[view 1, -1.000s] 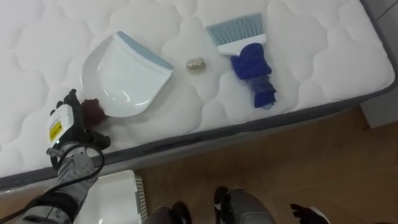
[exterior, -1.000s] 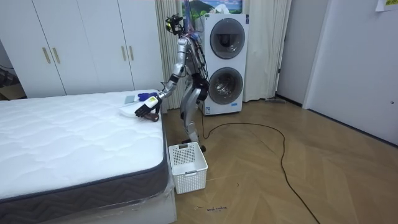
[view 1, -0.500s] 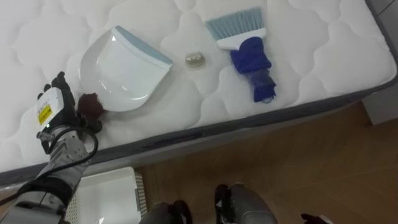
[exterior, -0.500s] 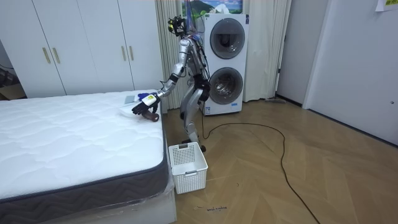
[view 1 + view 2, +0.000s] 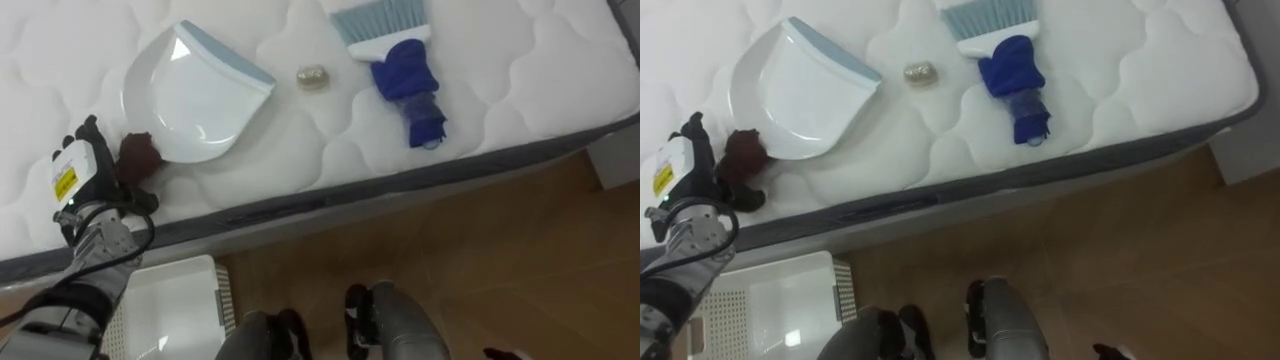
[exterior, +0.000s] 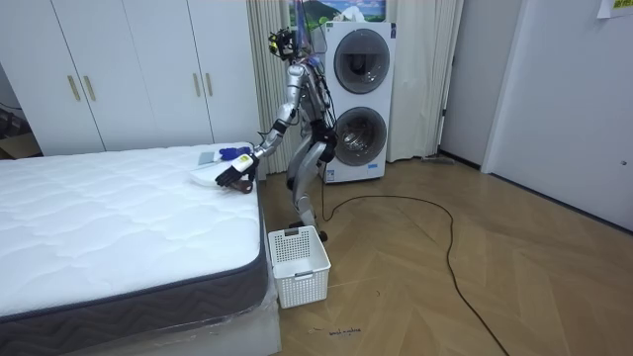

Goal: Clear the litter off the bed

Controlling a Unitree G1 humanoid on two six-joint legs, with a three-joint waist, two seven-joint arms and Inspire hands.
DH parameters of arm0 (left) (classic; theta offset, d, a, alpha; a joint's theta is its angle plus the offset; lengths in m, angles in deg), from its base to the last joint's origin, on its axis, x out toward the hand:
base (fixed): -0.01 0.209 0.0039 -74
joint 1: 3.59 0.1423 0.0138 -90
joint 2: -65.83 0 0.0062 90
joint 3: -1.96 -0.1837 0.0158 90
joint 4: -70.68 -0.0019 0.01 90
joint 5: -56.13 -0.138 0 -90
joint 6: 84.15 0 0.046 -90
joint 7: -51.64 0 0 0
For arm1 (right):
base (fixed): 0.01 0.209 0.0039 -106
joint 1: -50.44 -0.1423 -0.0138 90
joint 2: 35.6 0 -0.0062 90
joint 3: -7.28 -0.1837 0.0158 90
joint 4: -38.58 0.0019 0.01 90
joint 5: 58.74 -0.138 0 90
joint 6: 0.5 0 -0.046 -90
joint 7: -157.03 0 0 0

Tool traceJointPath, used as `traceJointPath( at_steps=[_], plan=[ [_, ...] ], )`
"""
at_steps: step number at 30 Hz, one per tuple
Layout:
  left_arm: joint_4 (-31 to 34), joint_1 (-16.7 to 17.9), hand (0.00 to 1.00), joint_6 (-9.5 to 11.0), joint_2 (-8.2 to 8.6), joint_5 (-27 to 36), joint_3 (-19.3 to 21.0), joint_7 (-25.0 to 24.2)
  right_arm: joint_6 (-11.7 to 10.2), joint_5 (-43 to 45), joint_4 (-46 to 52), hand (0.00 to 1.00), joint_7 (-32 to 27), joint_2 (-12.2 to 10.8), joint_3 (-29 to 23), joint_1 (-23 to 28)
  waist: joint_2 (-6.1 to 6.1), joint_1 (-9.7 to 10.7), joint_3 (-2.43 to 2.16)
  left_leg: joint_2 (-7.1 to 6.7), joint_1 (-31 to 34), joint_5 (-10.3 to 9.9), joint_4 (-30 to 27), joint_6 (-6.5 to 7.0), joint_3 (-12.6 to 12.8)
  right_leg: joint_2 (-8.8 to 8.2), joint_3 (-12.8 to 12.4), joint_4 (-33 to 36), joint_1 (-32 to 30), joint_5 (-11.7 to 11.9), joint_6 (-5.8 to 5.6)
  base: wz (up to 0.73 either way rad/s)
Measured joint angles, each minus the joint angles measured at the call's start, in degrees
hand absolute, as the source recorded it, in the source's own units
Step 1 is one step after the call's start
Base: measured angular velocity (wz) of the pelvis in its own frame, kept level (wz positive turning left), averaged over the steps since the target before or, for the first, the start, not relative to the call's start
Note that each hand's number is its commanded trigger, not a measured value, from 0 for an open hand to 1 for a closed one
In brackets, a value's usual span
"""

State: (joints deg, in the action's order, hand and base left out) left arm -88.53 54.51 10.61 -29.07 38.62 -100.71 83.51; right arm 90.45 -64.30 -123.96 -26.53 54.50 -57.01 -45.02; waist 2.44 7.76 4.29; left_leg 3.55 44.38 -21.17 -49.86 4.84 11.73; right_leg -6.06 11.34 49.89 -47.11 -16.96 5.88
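The black fingers (image 5: 92, 135) of the left hand (image 5: 88, 182), at the left edge of the frame, are open beside the dark red-brown handle (image 5: 140, 155) of a white plastic dustpan with a pale blue lip (image 5: 195, 95). The thumb lies below the handle, but the hand is not holding it. The dustpan lies flat in the upper left on the white quilted mattress (image 5: 520, 60), mouth turned towards the frame's right. Just beyond its lip, apart from it, sits a small crumpled beige wad (image 5: 313, 77). Further right, at the top centre, lies a hand brush with pale blue bristles and a dark blue grip (image 5: 400, 70). A white plastic basket (image 5: 170, 300) stands on the wooden floor (image 5: 500, 260) at the lower left, beside the bed's edge. The right hand (image 5: 1106, 352) is a dark sliver at the bottom edge.

The dustpan looks light and stiff and should slide easily over the cloth; the handle is the sound place to hold it. The wad seems feather-light and may roll away from a push. The brush is best taken by its blue grip.
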Motion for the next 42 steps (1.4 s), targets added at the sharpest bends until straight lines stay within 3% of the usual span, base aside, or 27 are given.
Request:
traceJointPath(
  at_steps=[12, 15, 16, 19, 20, 30, 42],
  plan=[
    [0.0, -0.2, 0.04, -1.1, 0.02, 1.1, -1.1, -1.4, 0.5, 2.2, 3.9, 0.0, 0.0, 0.0, 0.0, 0.1, 0.46, 0.9, -0.34, -0.28, 2.5, 0.1, -0.4, 0.35, -0.9, -0.11, 0.6, 0.1, -1.7, -0.1, -0.22, 0.03],
    [0.0, -0.2, 0.24, -1.4, 0.01, 1.1, -1.1, -1.4, 0.5, 2.8, 5.0, 0.0, 0.0, 0.0, 0.0, 0.2, 0.67, 1.3, -0.44, -0.31, 2.7, 0.1, -0.6, 0.36, -1.0, -0.17, 0.7, 0.1, -1.7, -0.1, -0.26, 0.02],
    [0.0, -0.2, 0.52, -1.5, 0.01, 1.1, -1.1, -1.5, 0.5, 2.9, 5.2, 0.0, 0.0, 0.0, 0.0, 0.2, 0.67, 1.4, -0.44, -0.31, 2.7, 0.1, -0.6, 0.36, -1.0, -0.19, 0.8, 0.1, -1.7, -0.1, -0.25, 0.0],
    [0.0, -0.3, 0.93, -2.0, 0.01, 1.1, -1.2, -1.8, 0.5, 2.9, 5.9, 0.0, 0.0, 0.1, -0.1, 0.6, 0.75, 1.5, -0.4, -0.27, 2.9, 0.1, -0.9, 0.36, -1.2, -0.26, 1.1, 0.2, -1.7, -0.1, -0.23, 0.01],
    [0.0, -0.4, 1.0, -2.3, 0.01, 1.1, -1.2, -2.1, 0.5, 2.9, 5.9, 0.0, 0.0, 0.1, -0.1, 0.7, 0.85, 1.6, -0.34, -0.27, 3.0, 0.1, -1.0, 0.36, -1.3, -0.31, 1.2, 0.2, -1.7, -0.1, -0.21, 0.04],
    [-1.0, -3.0, 1.0, -4.9, -1.1, 3.4, -1.6, -2.7, 1.6, 2.9, 6.3, 0.0, 0.0, 0.3, -0.1, 0.9, 0.92, 1.8, -0.28, -0.35, 3.3, 0.1, -1.1, 0.4, -1.3, -0.48, 1.2, 0.6, -2.2, -0.2, -0.14, 0.0],
    [-1.7, -4.0, 1.0, -4.7, -1.61, 7.3, -2.2, -2.8, 2.4, 3.4, 8.6, 0.0, 0.0, 1.1, -0.1, 2.4, 0.92, 2.4, -0.23, -0.19, 6.2, -0.6, -3.3, 0.3, -1.2, -0.76, 1.0, 2.8, -5.2, -0.7, 0.17, 0.0]
  ],
)
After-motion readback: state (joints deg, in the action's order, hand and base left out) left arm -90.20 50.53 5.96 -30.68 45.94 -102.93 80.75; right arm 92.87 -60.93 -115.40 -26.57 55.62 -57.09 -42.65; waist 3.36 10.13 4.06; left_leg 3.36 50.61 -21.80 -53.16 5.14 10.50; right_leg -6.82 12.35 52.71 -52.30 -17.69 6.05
